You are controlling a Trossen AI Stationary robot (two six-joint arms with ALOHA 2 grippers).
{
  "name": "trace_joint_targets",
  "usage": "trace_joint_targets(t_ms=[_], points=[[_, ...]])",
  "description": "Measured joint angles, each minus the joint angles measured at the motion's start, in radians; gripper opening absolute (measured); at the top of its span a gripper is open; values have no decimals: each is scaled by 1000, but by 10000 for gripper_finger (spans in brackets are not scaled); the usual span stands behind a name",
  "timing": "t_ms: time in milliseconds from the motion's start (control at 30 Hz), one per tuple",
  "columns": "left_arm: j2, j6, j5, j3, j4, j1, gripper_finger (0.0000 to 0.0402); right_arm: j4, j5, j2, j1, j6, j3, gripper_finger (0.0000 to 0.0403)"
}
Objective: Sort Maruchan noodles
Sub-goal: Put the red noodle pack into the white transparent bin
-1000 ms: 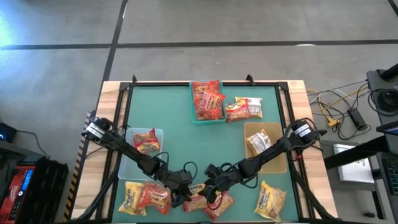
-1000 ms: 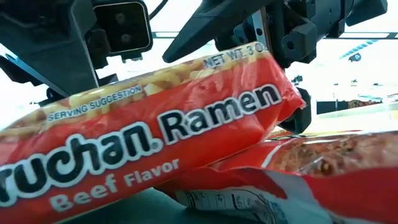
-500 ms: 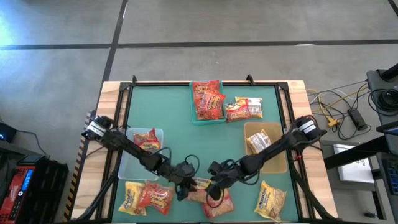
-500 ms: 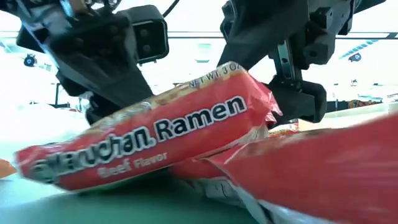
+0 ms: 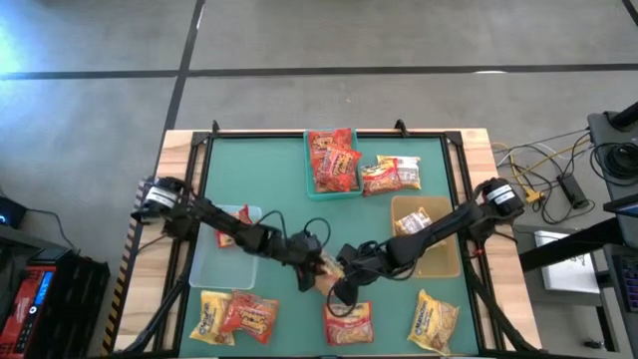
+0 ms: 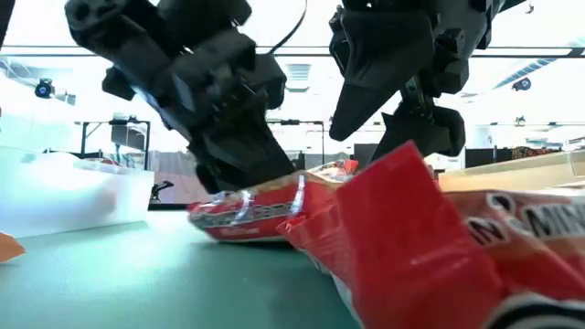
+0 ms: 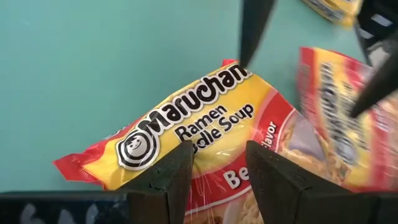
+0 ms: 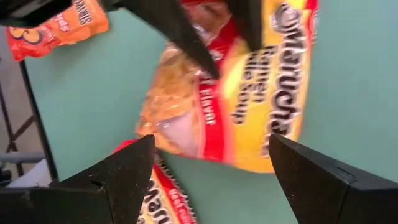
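Left gripper (image 5: 317,267) sits near the middle of the green table (image 5: 279,179), its fingers (image 7: 171,177) clamped on one end of a red-and-yellow beef packet (image 7: 199,140), which lies flat or nearly flat on the mat in the low view. Right gripper (image 5: 341,289) is just beside it, over the same packet's other end, with its jaws spread wide on either side and nothing pinched between them. The two arms reach in from opposite sides and meet at this one packet.

Counting packets in the high view: one held in the middle; one red packet (image 5: 349,321) on the mat just in front of the grippers; two at the front left corner, one yellow (image 5: 212,313) and one red (image 5: 249,315), touching each other; one yellow packet (image 5: 434,319) at the front right. That makes four loose at the front of the mat.

Three bins stand on the table. A teal bin (image 5: 311,189) at the far middle holds red packets stacked together; at least two show, and the exact number cannot be told. A clear bin (image 5: 204,261) on the left holds one red packet (image 5: 237,224), partly under the left arm. A tan bin (image 5: 439,261) on the right holds one pale packet (image 5: 414,225), partly under the right arm.

Beside the teal bin, on the mat, lie two more packets (image 5: 391,174), overlapping, red and yellow with white parts.
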Motion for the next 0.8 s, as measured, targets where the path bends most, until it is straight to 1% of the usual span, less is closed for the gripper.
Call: trace_joint_targets(t_ms=[233, 333, 433, 533, 600, 667, 733, 800], points=[[-1, 100, 0, 9, -3, 122, 137, -65, 1, -34, -40, -49, 0, 302], [-1, 131, -5, 37, -27, 167, 137, -99, 2, -36, -55, -66, 0, 302], [-14, 142, 6, 86, -84, 186, 137, -148, 3, -36, -66, -70, 0, 302], [-33, 165, 54, 142, -166, 167, 137, -187, 54, -36, -68, -81, 0, 302], [-36, 174, 61, 162, -240, 135, 137, -208, 81, -36, -67, -98, 0, 302], [-36, 182, 61, 174, -289, 96, 137, -219, 83, -37, -67, -125, 0, 302], [-44, 196, 43, 177, -302, 56, 137, -224, 96, -38, -67, -147, 0, 302], [-47, 206, -6, 172, -308, 23, 137, -226, 124, -38, -67, -164, 0, 302]])
